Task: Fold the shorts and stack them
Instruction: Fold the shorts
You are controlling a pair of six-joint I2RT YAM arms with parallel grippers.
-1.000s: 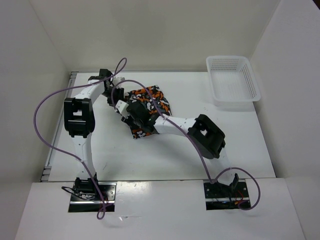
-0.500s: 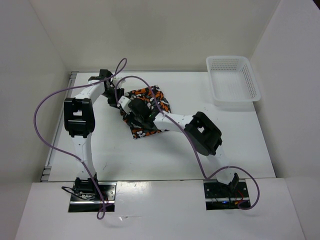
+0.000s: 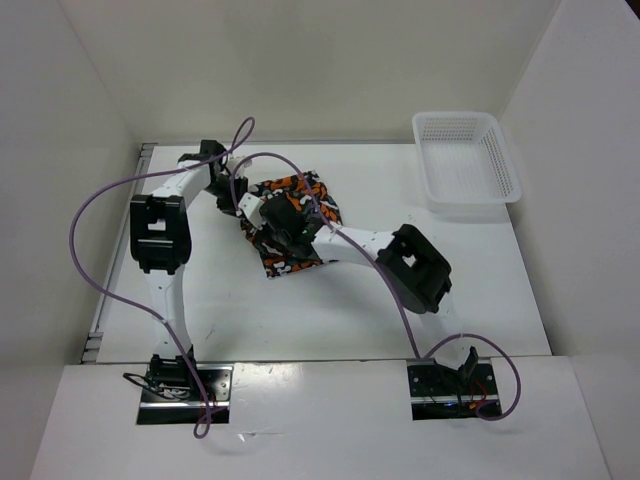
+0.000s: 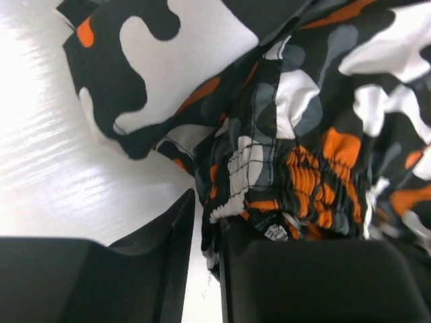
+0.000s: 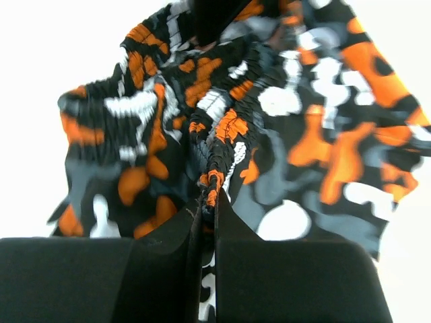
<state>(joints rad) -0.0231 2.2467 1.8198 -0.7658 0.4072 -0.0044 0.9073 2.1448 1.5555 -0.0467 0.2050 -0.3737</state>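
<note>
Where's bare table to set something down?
Free: white table between the orange-black camouflage fabric shorts and white plastic mesh basket; also the near strip in front of the shorts. Crowded: just left of the middle, where left gripper and right gripper pinch the shorts.

Shorts (image 3: 298, 222): orange-black-grey-white camo, bunched mid-table, elastic waistband gathered, partly lifted.

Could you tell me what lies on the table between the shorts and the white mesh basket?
Nothing: only bare white table separates the shorts from the basket, as the top external view shows.
</note>
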